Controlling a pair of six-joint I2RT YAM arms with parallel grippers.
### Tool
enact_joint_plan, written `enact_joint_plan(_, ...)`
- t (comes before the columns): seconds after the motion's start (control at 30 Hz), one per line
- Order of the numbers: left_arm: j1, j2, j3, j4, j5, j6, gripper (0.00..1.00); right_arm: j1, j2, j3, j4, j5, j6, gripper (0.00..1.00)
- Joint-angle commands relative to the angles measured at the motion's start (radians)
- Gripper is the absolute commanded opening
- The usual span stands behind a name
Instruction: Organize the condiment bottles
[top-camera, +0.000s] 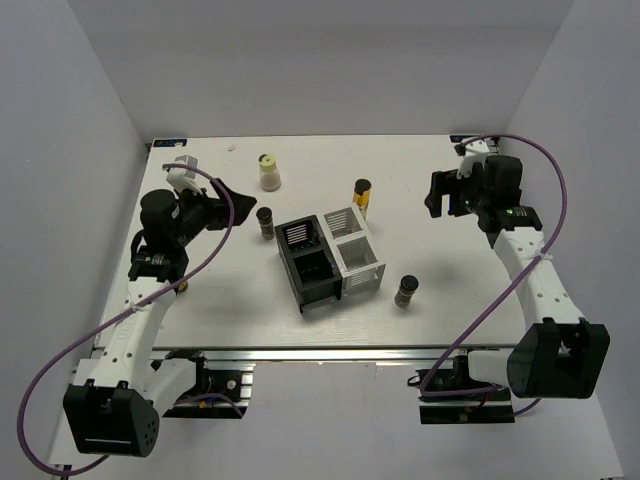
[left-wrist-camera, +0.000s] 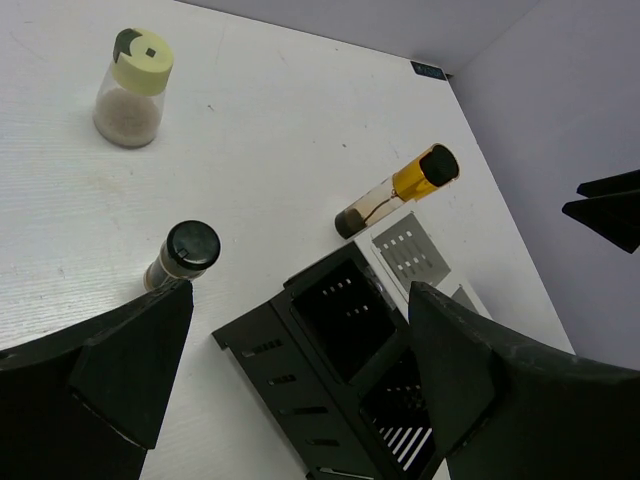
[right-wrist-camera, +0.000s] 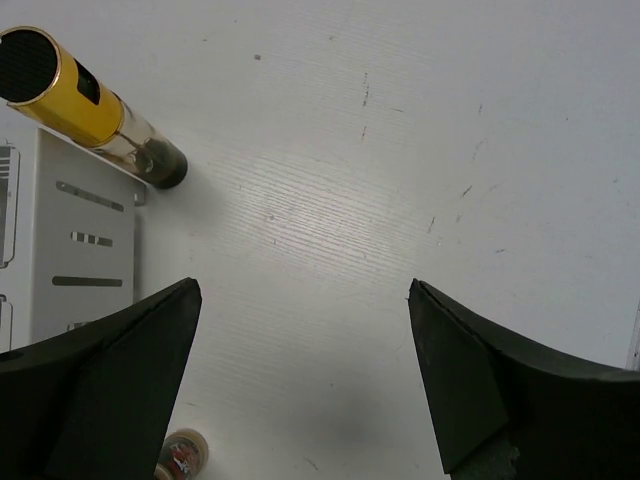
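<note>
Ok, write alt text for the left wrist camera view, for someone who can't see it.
The open left gripper hangs over a white table, its fingers framing a black organizer. A dark bottle with a black cap stands beside it, a yellow-capped cream bottle farther off, and an amber bottle by a white organizer.

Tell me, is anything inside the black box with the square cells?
Nothing shows inside the black organizer; both cells look empty. Its dark walls hide part of the cell floors, so something small could go unseen.
</note>
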Motion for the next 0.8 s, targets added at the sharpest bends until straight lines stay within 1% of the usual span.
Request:
enact_joint_plan(0.0,-0.002,-0.009,0.042,-0.016,0.03,0.013,0.98,0.002,0.005,0.052,0.0,-0.03,-0.008,0.89)
enact_joint_plan(0.03,0.0,-0.009,0.043,-0.019,0.033,0.014,0.98,0.002,0.003,0.055,-0.01,-0.083,-0.076,0.89)
enact_joint_plan(0.1,-0.002,-0.007,0.046,-0.019,0.037,0.013,0.98,0.002,0.006,0.062,-0.039,-0.131,-0.15,0.89)
enact_joint_plan(0.13,0.0,-0.007,0.048,-0.02,0.038,0.013,0.98,0.002,0.008,0.069,-0.056,-0.189,-0.18,0.89)
enact_joint_plan(0.17,-0.002,-0.006,0.052,-0.019,0.041,0.014,0.96,0.0,0.011,0.084,-0.087,-0.212,-0.213,0.89)
enact_joint_plan(0.23,-0.002,-0.003,0.059,-0.022,0.046,0.013,0.95,0.002,0.011,0.092,-0.099,-0.254,-0.241,0.89)
enact_joint_plan(0.27,-0.002,-0.001,0.063,-0.023,0.047,0.013,0.91,0.002,0.01,0.095,-0.102,-0.26,-0.247,0.89)
enact_joint_plan(0.3,-0.002,0.0,0.065,-0.023,0.055,0.013,0.86,0.002,0.01,0.098,-0.105,-0.263,-0.264,0.89)
enact_joint_plan(0.33,-0.002,0.003,0.068,-0.02,0.06,0.01,0.77,0.003,0.01,0.103,-0.107,-0.262,-0.264,0.89)
enact_joint_plan(0.37,-0.002,0.008,0.077,-0.023,0.063,0.008,0.56,0.003,0.011,0.112,-0.113,-0.266,-0.266,0.89)
enact_joint_plan(0.4,-0.002,0.013,0.085,-0.028,0.067,0.007,0.45,0.002,0.011,0.118,-0.124,-0.288,-0.301,0.89)
enact_joint_plan(0.43,-0.002,0.025,0.092,-0.042,0.075,0.005,0.33,0.003,0.01,0.124,-0.13,-0.303,-0.301,0.89)
enact_joint_plan(0.47,-0.002,0.033,0.101,-0.054,0.076,0.004,0.24,0.003,0.008,0.126,-0.118,-0.308,-0.268,0.89)
enact_joint_plan(0.5,0.0,0.039,0.121,-0.071,0.084,0.004,0.25,0.006,0.013,0.134,-0.104,-0.317,-0.229,0.89)
enact_joint_plan(0.53,0.0,0.043,0.131,-0.081,0.087,0.004,0.31,0.013,0.017,0.141,-0.099,-0.312,-0.209,0.89)
enact_joint_plan(0.57,-0.002,0.052,0.141,-0.097,0.084,0.007,0.4,0.022,0.02,0.149,-0.09,-0.288,-0.18,0.89)
enact_joint_plan(0.6,-0.002,0.056,0.161,-0.112,0.078,0.007,0.64,0.031,0.022,0.158,-0.063,-0.26,-0.148,0.88)
enact_joint_plan(0.63,0.0,0.056,0.169,-0.135,0.069,0.008,0.71,0.06,0.025,0.16,-0.052,-0.193,-0.107,0.85)
enact_joint_plan(0.7,-0.002,0.043,0.174,-0.146,0.063,0.008,0.82,0.092,0.034,0.172,-0.047,-0.133,-0.085,0.82)
enact_joint_plan(0.73,-0.002,0.039,0.172,-0.151,0.06,0.008,0.93,0.117,0.037,0.18,-0.046,-0.099,-0.062,0.81)
enact_joint_plan(0.77,-0.002,0.034,0.174,-0.155,0.06,0.008,0.94,0.128,0.042,0.181,-0.044,-0.088,-0.056,0.81)
